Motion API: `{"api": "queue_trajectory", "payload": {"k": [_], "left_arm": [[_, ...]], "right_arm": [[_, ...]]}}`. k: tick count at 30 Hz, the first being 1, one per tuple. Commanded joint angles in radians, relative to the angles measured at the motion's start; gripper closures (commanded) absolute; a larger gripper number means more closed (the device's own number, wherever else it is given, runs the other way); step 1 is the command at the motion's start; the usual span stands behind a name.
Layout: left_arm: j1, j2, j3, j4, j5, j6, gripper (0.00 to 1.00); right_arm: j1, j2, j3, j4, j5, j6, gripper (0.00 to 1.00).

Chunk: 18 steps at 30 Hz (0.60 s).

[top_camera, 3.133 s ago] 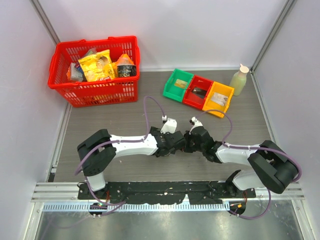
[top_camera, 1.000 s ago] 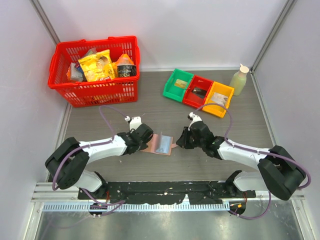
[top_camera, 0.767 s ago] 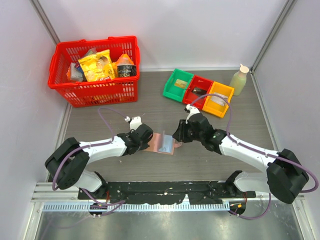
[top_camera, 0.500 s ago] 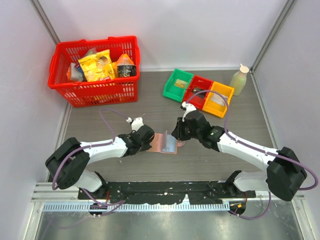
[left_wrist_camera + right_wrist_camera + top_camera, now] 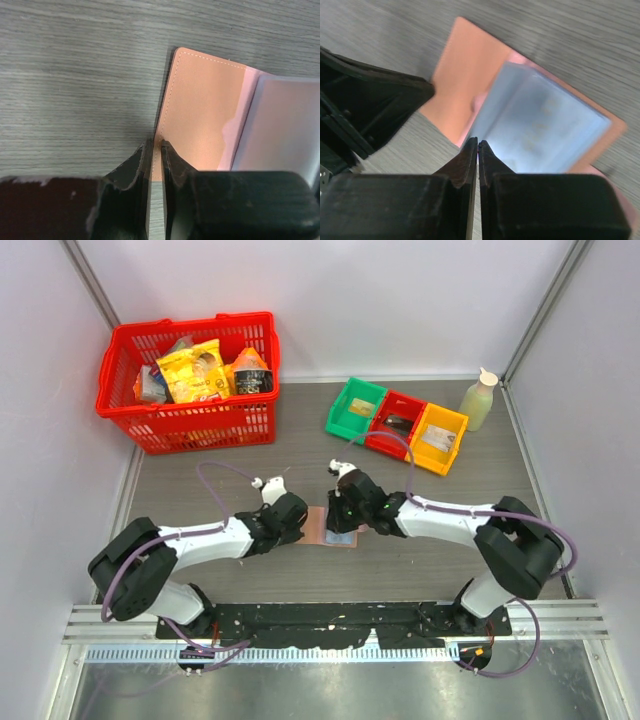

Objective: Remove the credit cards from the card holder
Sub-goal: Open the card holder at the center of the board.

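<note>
Your left gripper [image 5: 156, 149] has its jaws slightly open at the tan edge of the open card holder [image 5: 330, 528], lying on the table [image 5: 300, 440] mid-frame in the top view, while your right gripper [image 5: 478, 145] has its jaws closed at the blue lining [image 5: 540, 125], perhaps pinching it.

The card holder [image 5: 320, 530] lies open and flat on the bench [image 5: 200, 490] at the middle of the frame, with the left end effector [image 5: 301, 526] touching its left edge and the right end effector [image 5: 341, 520] over its right half. Behind it, in the upper left of the frame, a basket [image 5: 190, 427] stands with packets [image 5: 190, 370] in it. In the upper right, three bins [image 5: 398, 423] sit side by side in a row, each with something small in it, and a bottle [image 5: 479, 400] stands upright just right of that row, near the back corner.
</note>
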Motion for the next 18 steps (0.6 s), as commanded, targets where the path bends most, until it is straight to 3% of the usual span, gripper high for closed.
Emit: {"api": "queue_trajectory", "payload": {"k": [1,10,15,18], "left_arm": [[-0.007,-0.057,-0.055,0.021,0.02,-0.045,0.82],[-0.007,-0.265,-0.113,0.03,0.015,-0.082,0.55],[-0.007,-0.325,-0.089,0.073,0.056,-0.067,0.55],[-0.007,-0.289,-0.058,0.088,0.053,-0.054,0.64]], "right_arm": [[0.036,0.08,0.093,0.118,-0.041,-0.017,0.91],[0.051,0.205,0.132,0.112,-0.018,-0.006,0.91],[0.051,0.216,0.142,0.098,-0.018,-0.012,0.91],[0.053,0.202,0.139,0.097,-0.012,-0.012,0.91]]}}
